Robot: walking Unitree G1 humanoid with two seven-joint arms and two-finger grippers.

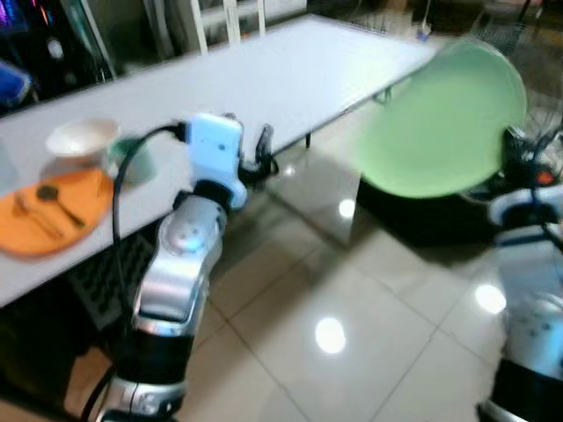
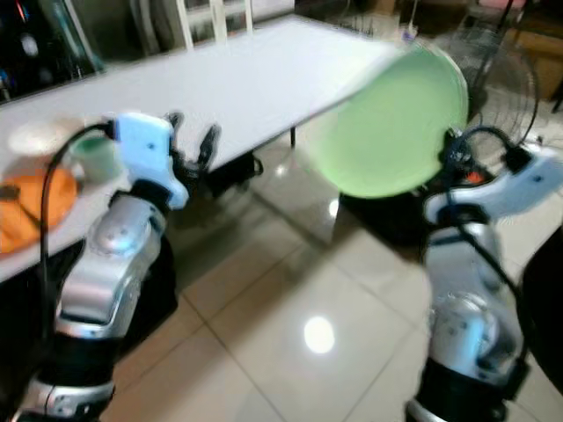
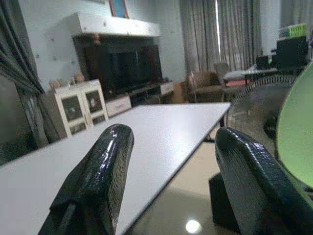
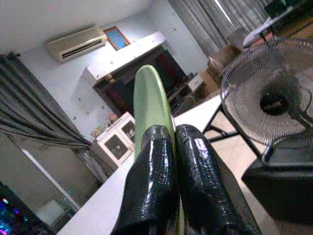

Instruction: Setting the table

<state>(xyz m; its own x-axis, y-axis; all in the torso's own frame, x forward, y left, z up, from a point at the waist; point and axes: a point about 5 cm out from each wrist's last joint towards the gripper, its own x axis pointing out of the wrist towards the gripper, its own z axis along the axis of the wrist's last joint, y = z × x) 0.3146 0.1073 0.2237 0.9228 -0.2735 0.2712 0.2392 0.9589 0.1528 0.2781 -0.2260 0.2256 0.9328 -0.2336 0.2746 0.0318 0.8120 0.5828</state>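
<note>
green plate (image 2: pixel 391 123): carried on edge, well above the floor, just off the long side of the white table (image 1: pixel 290 70); rim pinched between the fingers of the right hand (image 4: pixel 168 161), probably so it travels clear of the table until it is laid. left hand (image 3: pixel 181 171): fingers spread, empty, at the table edge. already set: orange plate (image 1: pixel 53 211) with cutlery, white bowl (image 1: pixel 82 136). no readable writing anywhere.

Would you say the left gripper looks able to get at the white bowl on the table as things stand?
Probably yes: the left gripper is open and empty at the table's edge, with the white bowl nearby behind its wrist, so it would have to swing back.
</note>
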